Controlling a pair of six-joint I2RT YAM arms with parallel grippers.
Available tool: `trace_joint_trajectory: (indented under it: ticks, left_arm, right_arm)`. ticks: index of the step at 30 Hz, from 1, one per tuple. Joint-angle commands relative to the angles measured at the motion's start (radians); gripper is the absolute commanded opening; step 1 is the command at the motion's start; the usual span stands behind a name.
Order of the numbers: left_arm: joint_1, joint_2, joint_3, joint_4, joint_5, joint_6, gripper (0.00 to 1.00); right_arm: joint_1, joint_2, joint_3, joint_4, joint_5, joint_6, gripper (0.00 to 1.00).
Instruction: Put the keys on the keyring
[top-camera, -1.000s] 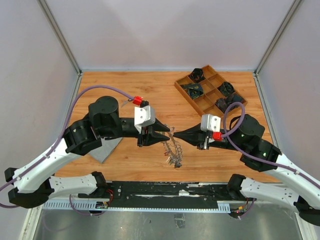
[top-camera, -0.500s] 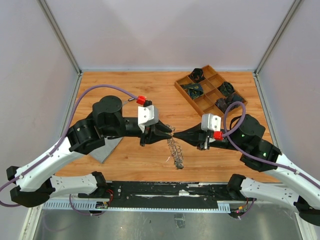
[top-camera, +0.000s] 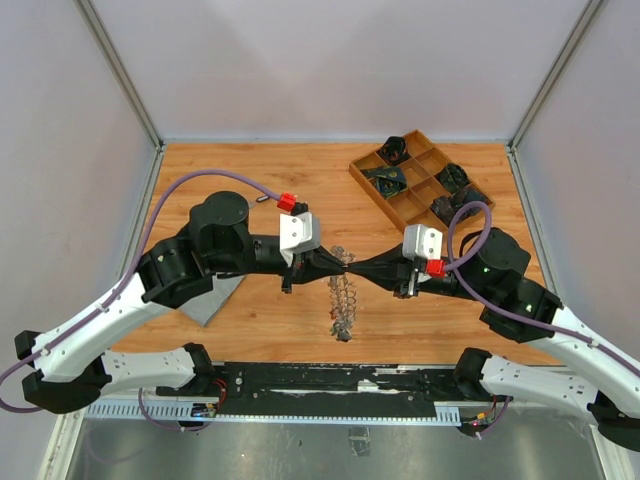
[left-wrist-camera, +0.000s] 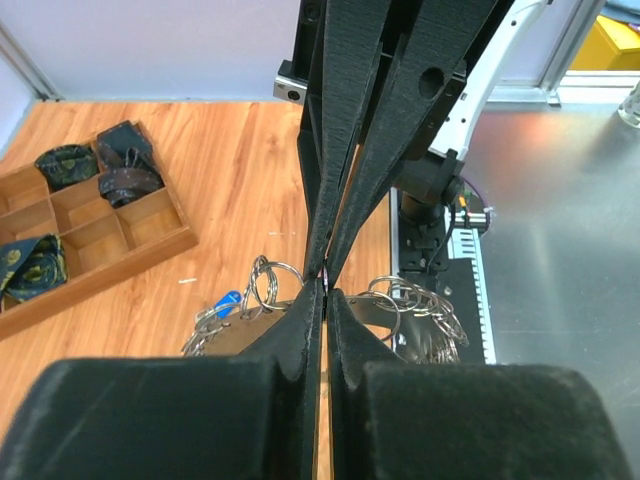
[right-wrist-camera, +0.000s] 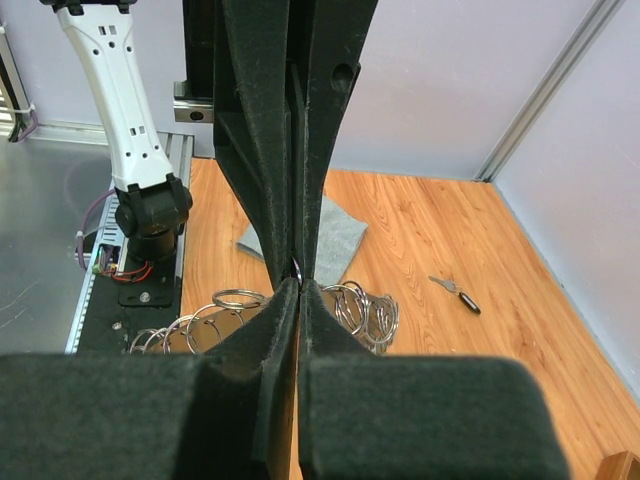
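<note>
Wood-grain surface (top-camera: 250, 170) underneath; left gripper (top-camera: 340, 264) and right gripper (top-camera: 356, 266) both pinched shut, tip to tip, on the top wire of the keyring (top-camera: 343, 295), dangling between them over mid-surface. Hold both pinches firm and part the coil slowly, without twisting. Thin, slick, springy steel loops against matte, grainy black pads (left-wrist-camera: 290, 345): liable to slip.

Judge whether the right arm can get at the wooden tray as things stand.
Probably not yet. The right claw is shut on the keyring, tip to tip with the left claw. The wooden tray lies close beside that arm, nothing visibly between, so letting go would likely free the way.
</note>
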Motion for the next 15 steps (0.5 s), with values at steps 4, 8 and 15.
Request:
trace_joint_trajectory:
  ticks: [4,8,15]
  left_arm:
    - [-0.006,0.009,0.004,0.0,-0.038,0.011,0.0]
    - [-0.006,0.018,0.005,-0.005,-0.102,-0.003,0.0]
    - [-0.007,0.042,0.008,-0.029,-0.115,-0.005,0.0]
  right_arm:
    - [0.01,-0.008,0.01,0.077,-0.012,0.022,0.0]
    - [0.009,-0.008,0.011,0.066,-0.006,0.019,0.01]
    - [0.009,-0.037,0.042,-0.051,0.094,-0.042,0.32]
